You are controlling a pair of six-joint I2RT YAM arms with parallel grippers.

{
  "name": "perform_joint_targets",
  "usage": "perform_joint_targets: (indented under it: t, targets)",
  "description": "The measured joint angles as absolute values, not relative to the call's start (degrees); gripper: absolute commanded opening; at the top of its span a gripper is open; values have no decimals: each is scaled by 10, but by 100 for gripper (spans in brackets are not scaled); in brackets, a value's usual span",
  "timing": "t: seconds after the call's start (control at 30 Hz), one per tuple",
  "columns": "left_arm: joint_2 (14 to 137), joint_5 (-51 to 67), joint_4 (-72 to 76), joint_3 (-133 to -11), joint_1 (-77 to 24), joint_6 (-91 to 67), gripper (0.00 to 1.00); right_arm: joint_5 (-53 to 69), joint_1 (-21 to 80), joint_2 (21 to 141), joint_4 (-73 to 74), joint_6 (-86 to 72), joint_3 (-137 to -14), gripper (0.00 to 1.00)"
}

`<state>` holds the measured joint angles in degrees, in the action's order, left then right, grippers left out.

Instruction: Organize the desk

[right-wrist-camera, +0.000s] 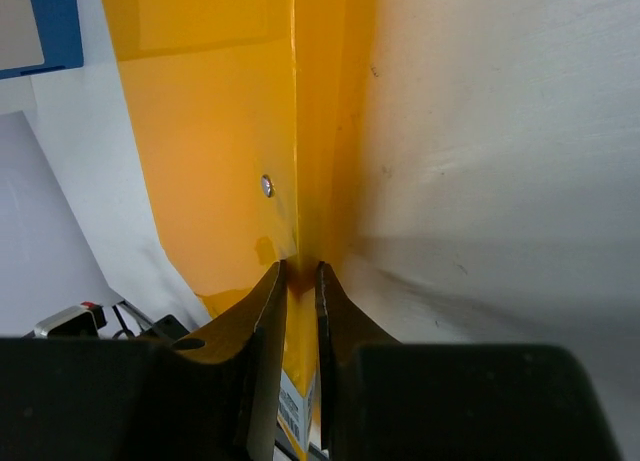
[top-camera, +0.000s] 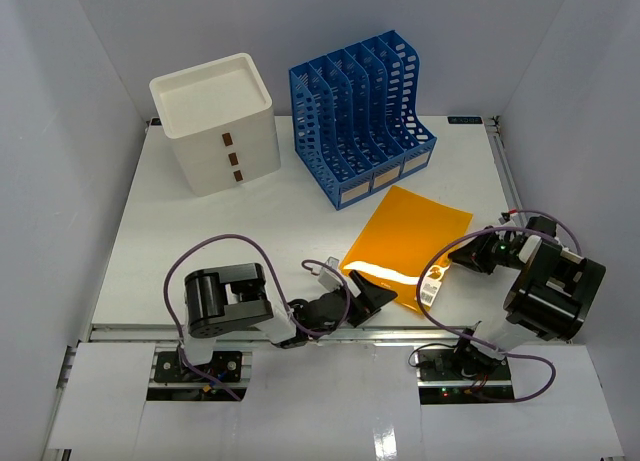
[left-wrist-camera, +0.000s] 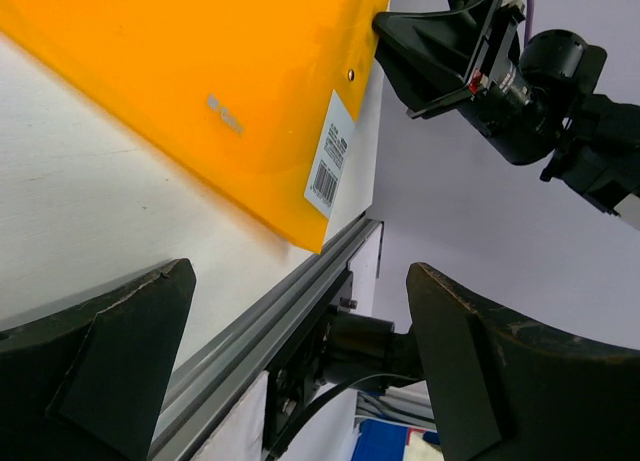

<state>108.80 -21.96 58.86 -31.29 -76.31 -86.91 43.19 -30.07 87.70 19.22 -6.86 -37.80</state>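
Note:
An orange plastic folder (top-camera: 412, 239) lies on the white desk (top-camera: 200, 221) in front of the blue rack, with a barcode label (top-camera: 432, 284) at its near corner. My right gripper (top-camera: 450, 266) is shut on the folder's near right edge; in the right wrist view the jaws (right-wrist-camera: 300, 276) pinch the orange sheet (right-wrist-camera: 220, 131) edge-on. My left gripper (top-camera: 373, 294) is open and empty at the folder's near left corner, just above the desk's front rail. In the left wrist view the folder (left-wrist-camera: 200, 91) lies beyond its spread fingers (left-wrist-camera: 110, 351).
A white drawer box (top-camera: 215, 121) stands at the back left. A blue slotted file rack (top-camera: 360, 116) stands at the back centre. The desk's metal front rail (left-wrist-camera: 270, 321) runs just under the left gripper. White walls enclose the sides.

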Motion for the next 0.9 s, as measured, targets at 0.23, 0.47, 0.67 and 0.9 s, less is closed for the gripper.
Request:
perform_joint_targets:
  t: [0.23,0.47,0.67,0.9]
  targets:
    - [1119,-221,610,-345,-764,-896,98,449,-309,859,224,-66,-390,8]
    - [1145,-224,621,-367,-764,-923,98,466,-312,840,259,-68,-403,8]
    - [1171,-244,645,-378,-765,-949,98,470,-312,830,283,-67,-414,8]
    - [1212,-279,682,-408,-766,-956,69,473,-312,812,310,-61,-415,8]
